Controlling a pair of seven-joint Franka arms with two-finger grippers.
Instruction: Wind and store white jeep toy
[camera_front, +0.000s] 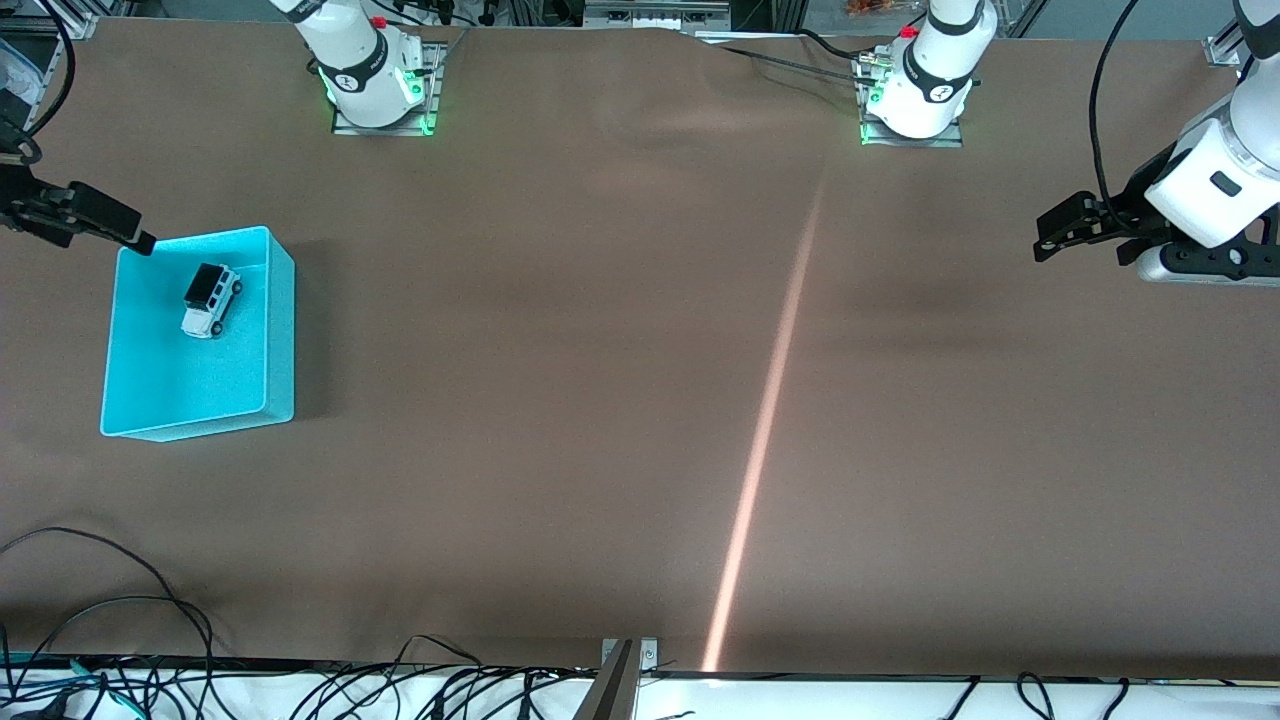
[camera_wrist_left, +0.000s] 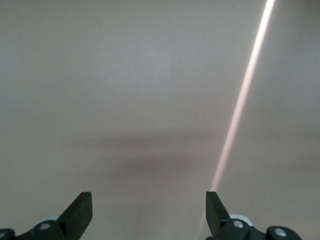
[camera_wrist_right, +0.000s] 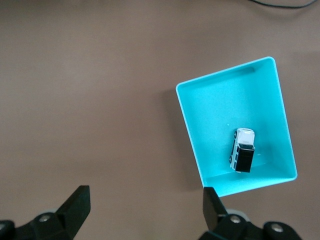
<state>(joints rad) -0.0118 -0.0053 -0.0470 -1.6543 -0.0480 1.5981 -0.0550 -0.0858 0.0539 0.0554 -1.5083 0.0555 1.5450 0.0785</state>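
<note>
Though winding cannot be judged: small boxy white jeep toy with black roof (camera_front: 211, 299), upright inside open turquoise plastic bin (camera_front: 283, 330), toward its twelve o'clock wall; storing apparently complete. Right end effector (camera_front: 105, 225): fingers apart, empty, hovering at bin's ten o'clock corner. Left end effector (camera_front: 1075, 232): fingers apart, empty, waiting over bare brown bench (camera_front: 600, 400) toward left arm's end.
</note>
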